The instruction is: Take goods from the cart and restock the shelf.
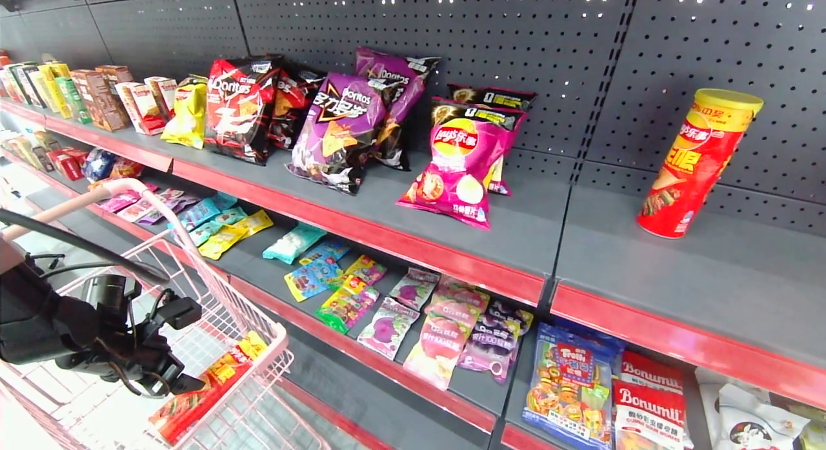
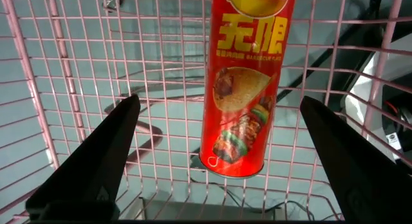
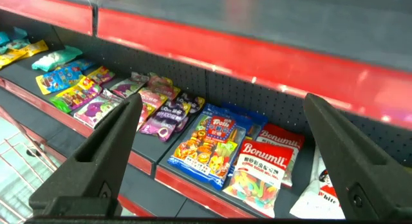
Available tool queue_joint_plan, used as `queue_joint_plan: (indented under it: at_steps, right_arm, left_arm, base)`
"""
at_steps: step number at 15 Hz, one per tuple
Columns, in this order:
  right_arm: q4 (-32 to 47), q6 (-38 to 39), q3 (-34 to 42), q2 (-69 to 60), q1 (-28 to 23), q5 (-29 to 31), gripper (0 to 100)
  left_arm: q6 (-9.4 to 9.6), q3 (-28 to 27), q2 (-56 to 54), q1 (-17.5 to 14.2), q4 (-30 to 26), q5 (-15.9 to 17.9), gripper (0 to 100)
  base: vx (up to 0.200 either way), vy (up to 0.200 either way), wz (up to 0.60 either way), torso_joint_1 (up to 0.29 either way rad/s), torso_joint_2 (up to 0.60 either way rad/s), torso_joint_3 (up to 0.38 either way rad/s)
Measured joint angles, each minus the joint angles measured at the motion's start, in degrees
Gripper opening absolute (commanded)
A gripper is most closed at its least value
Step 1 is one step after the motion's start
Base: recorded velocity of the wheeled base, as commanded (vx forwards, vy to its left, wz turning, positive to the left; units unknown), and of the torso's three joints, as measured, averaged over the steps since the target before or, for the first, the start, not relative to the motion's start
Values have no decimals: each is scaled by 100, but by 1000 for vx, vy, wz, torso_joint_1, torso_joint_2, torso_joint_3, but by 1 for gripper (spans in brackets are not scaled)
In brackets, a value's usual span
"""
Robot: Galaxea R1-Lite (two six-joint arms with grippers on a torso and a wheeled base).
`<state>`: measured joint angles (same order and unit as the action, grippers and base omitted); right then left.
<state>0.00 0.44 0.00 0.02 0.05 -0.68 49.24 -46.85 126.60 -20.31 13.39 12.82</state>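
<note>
One red chip can [image 2: 235, 89] lying on wire floor of pink cart [image 2: 38, 89], between spread fingers of left gripper [image 2: 219, 102], ungrasped. Pick step; next: descend, clamp, lift clear. Empty right gripper [image 3: 222, 98] splayed, facing lower shelf [image 3: 141, 163]. Beyond: grey upper shelf [image 1: 677, 269], matching can [image 1: 697, 163] upright, room beside; pegboard wall [image 1: 516, 37] behind.

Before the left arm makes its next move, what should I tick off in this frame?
1. left claw open: ok.
2. red chip can lying in the cart, lined up with the left claw: ok.
3. Gap between left claw and red chip can: cannot tell.
4. Bare room on the shelf beside the standing can: ok.
5. right claw open and holding nothing: ok.
</note>
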Motion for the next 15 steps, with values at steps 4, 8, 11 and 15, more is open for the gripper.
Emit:
queue_joint_plan:
  at_steps: [4, 8, 11, 15]
  right_arm:
    - [2, 0, 0, 0, 2, 0, 100]
    - [0, 0, 0, 0, 0, 2, 100]
    - [0, -9, 0, 0, -2, 0, 100]
    - [0, -1, 0, 0, -2, 9, 100]
  left_arm:
    - [-11, -26, 13, 5, 0, 9, 100]
    - [-13, -100, 17, 44, 5, 39, 100]
    - [-307, -141, 39, 168, 2, 67, 100]
    - [-1064, -555, 176, 343, -217, 176, 100]
  base:
    - [0, 0, 0, -233, 544, 303]
    - [0, 0, 0, -154, 371, 210]
    - [0, 0, 0, -15, 54, 34]
    - [0, 0, 0, 0, 0, 0]
